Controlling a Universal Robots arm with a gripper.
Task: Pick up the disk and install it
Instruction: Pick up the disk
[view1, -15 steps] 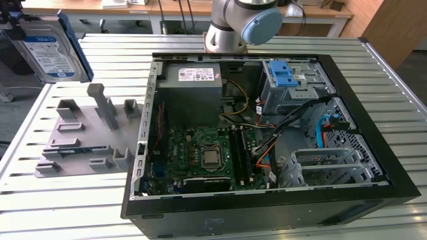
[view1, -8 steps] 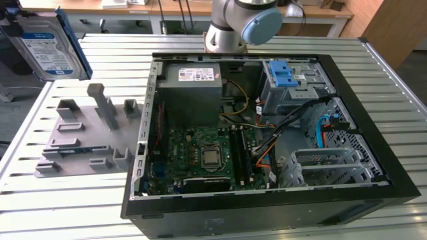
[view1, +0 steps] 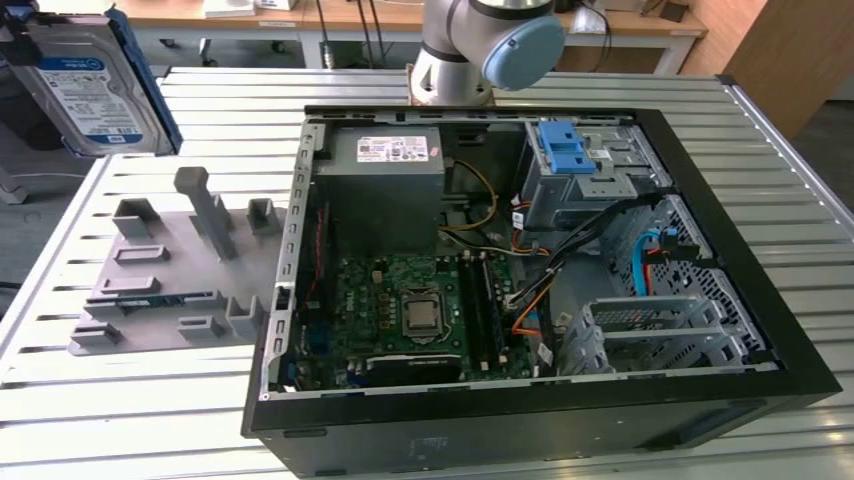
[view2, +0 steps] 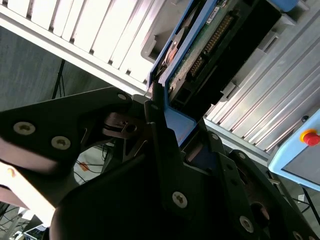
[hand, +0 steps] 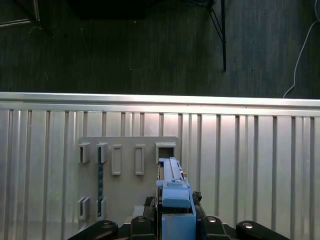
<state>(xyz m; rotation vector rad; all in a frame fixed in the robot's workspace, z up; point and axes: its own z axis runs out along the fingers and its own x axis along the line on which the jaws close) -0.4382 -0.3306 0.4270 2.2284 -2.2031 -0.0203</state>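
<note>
The disk (view1: 83, 88), a silver hard drive with a white-and-blue label in a blue bracket, hangs high above the table's far corner at the exterior view's left. It stands on edge there, well clear of the surface. In the second wrist view my gripper (view2: 172, 125) is shut on the disk's blue bracket (view2: 175, 127), one black finger on each side. The first wrist view looks along the disk (hand: 172, 182) edge-on, with the gripper (hand: 176, 214) clamped around its lower end.
An open computer case (view1: 747, 290) lies on the slatted metal table (view1: 120, 400). It holds a motherboard (view1: 414, 310), a grey power supply (view1: 387, 160) and a drive cage with a light-blue latch (view1: 567, 150). A grey fixture plate (view1: 174, 270) with upright holders lies beside the case.
</note>
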